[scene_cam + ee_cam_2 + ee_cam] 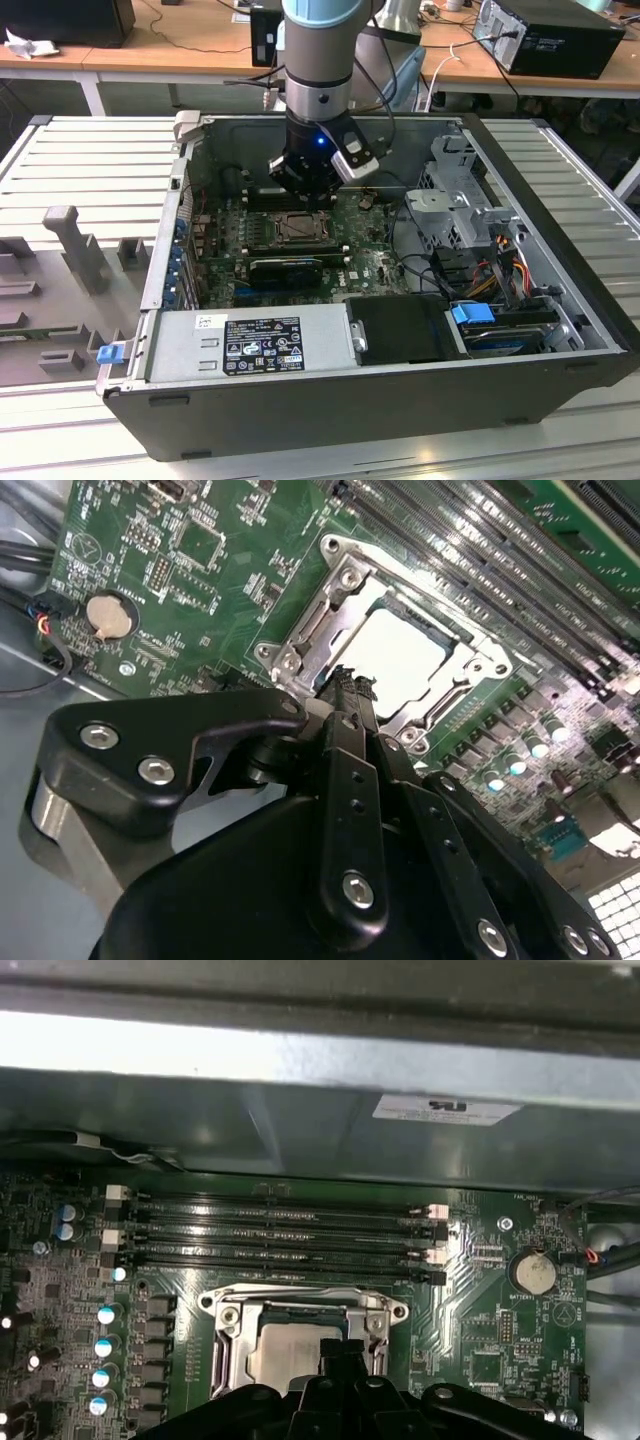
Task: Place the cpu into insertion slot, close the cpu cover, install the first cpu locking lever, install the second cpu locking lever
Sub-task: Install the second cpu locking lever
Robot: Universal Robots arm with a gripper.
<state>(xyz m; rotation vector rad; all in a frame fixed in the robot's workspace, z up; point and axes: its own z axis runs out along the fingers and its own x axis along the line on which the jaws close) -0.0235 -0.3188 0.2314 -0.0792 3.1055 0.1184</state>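
The cpu lies pale and flat in the insertion slot on the green board. The silver cpu cover lies flat around it as a frame. In the first wrist view the cpu sits inside the same cover. My gripper is shut, its black fingers pressed together with nothing seen between them. Its tip stands at the socket's edge, just beside the cover frame; I cannot tell whether it touches. In the exterior view the gripper hangs directly over the slot, inside the open case.
Long black memory slots run beside the socket. A coin battery sits on the board. A black card lies just in front of the socket, the power supply fills the case front, and a drive cage with cables stands at the exterior view's right.
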